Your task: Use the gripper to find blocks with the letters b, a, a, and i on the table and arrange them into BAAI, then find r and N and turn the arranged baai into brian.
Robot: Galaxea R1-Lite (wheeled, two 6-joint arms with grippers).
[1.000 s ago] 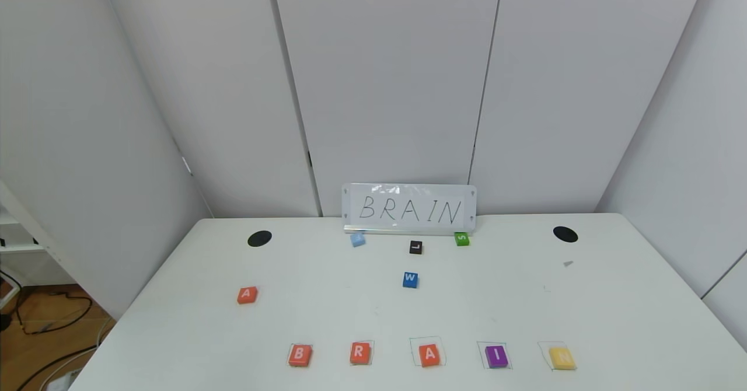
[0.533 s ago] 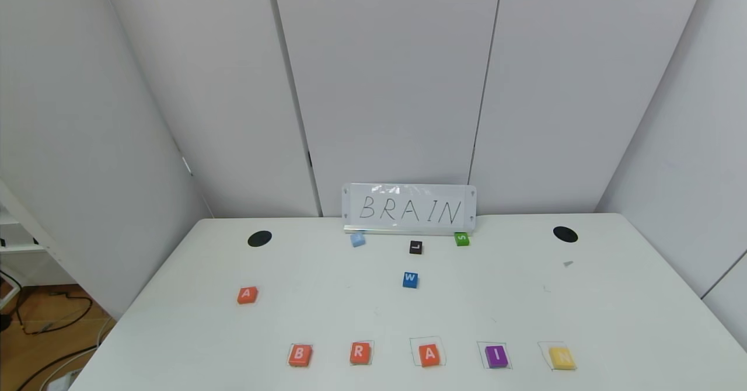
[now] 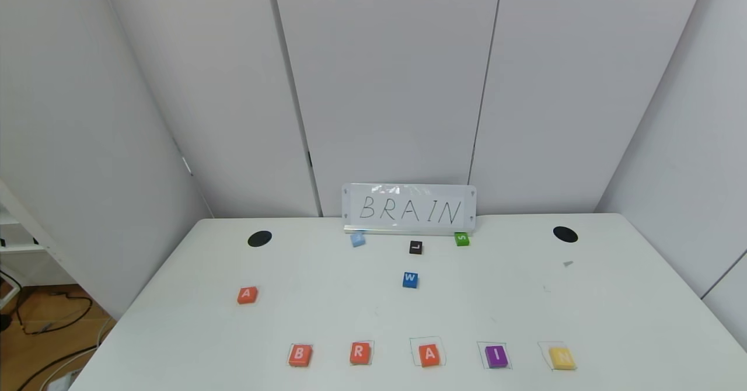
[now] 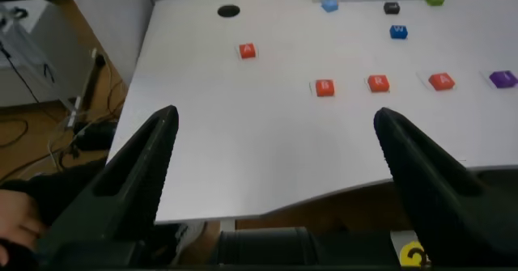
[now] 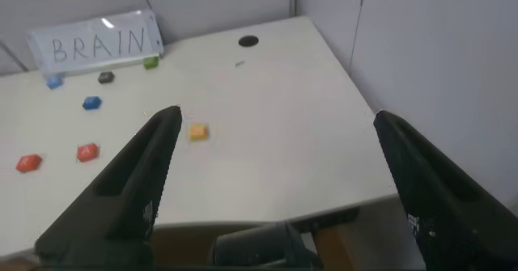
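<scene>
On the white table (image 3: 327, 297), a front row of tiles reads B (image 3: 299, 355), R (image 3: 360, 353), A (image 3: 430, 355), purple I (image 3: 496, 356), yellow N (image 3: 562, 358), each on a pen-drawn square. A second orange-red A (image 3: 247, 295) lies alone farther back on the left. Neither arm shows in the head view. My left gripper (image 4: 275, 116) hangs open and empty off the table's near left edge, looking over B (image 4: 324, 87) and R (image 4: 378, 82). My right gripper (image 5: 277, 116) is open and empty off the near right edge, with N (image 5: 197, 131) beyond it.
A card reading BRAIN (image 3: 408, 209) stands at the back edge. Before it lie a light blue tile (image 3: 358, 238), a black L tile (image 3: 415, 247), a green S tile (image 3: 461, 238) and a blue W tile (image 3: 410, 279). Two black holes (image 3: 259, 238) (image 3: 565, 234) mark the far corners.
</scene>
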